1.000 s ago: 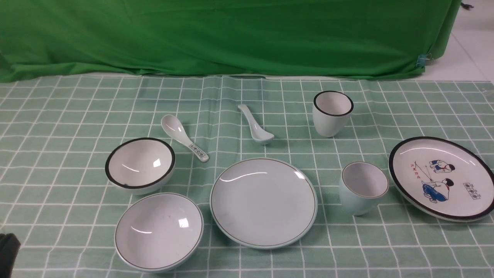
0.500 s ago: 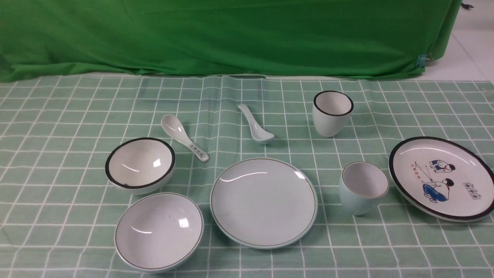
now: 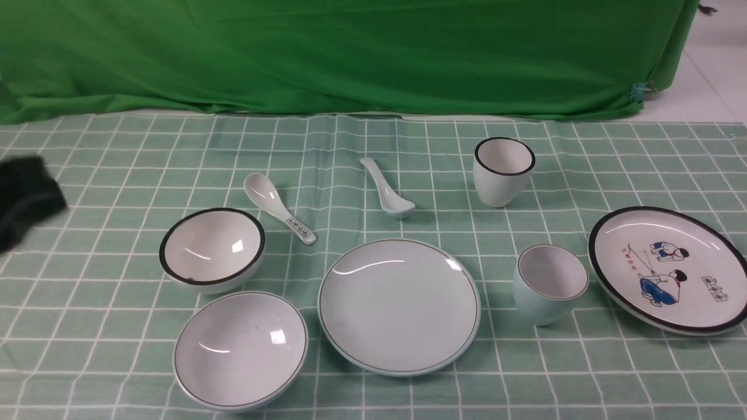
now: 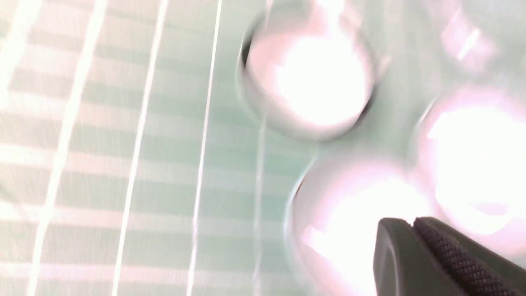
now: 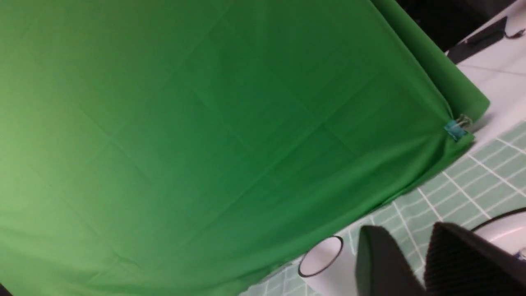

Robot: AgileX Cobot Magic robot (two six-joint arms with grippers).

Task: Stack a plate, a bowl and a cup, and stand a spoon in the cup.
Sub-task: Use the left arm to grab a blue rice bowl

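Note:
The pale blue-green plate [image 3: 398, 306] lies at the front middle of the checked cloth. The shallow pale bowl [image 3: 240, 350] sits to its left, the pale handleless cup [image 3: 548, 283] to its right. The plain spoon [image 3: 388, 189] lies behind the plate. My left gripper [image 3: 26, 198] is a dark blur at the far left, apart from everything. In the blurred left wrist view its jaws [image 4: 412, 222] are together and empty. My right gripper [image 5: 407, 230] shows only in its wrist view, jaws apart and empty.
A black-rimmed white bowl [image 3: 212, 249] and a patterned-handle spoon [image 3: 279, 208] are left of centre. A black-rimmed white cup [image 3: 503, 171] stands at the back right, and a cartoon plate [image 3: 671, 268] at the far right. A green curtain [image 3: 350, 52] hangs behind.
My left gripper was a dark shape at the bottom left corner, left the view, and now shows blurred higher up at the left edge. The tableware has not moved.

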